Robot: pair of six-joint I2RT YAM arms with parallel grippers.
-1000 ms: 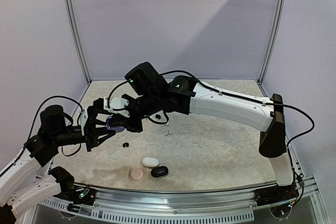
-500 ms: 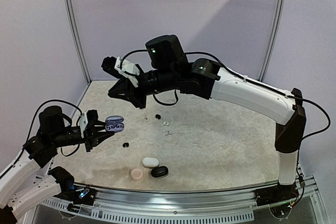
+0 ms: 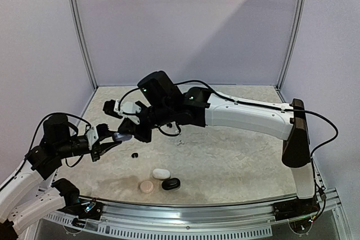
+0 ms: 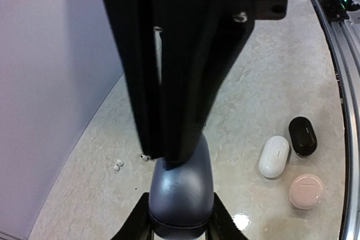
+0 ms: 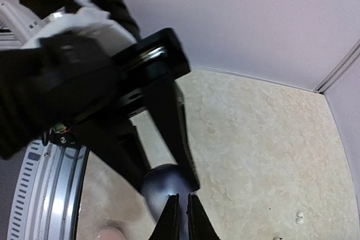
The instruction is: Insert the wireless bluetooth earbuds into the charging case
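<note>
Top external view: we see the left gripper pinching a blue-grey charging case between its fingers, holding it above the table at the left. The left arm is folded at the near left, its forearm pointing right. The right arm stretches long and low across from the right, and the right gripper touches the top of the case. Its fingers are almost pressed together, and we cannot tell whether a bud sits between them.

The case looks like a smooth pebble, lid apparently down. We judge the step to be work on the held case. White earbuds lie just beyond the case, and a black earbud lies nearer. A white case, black case and pink case rest near the front edge.
</note>
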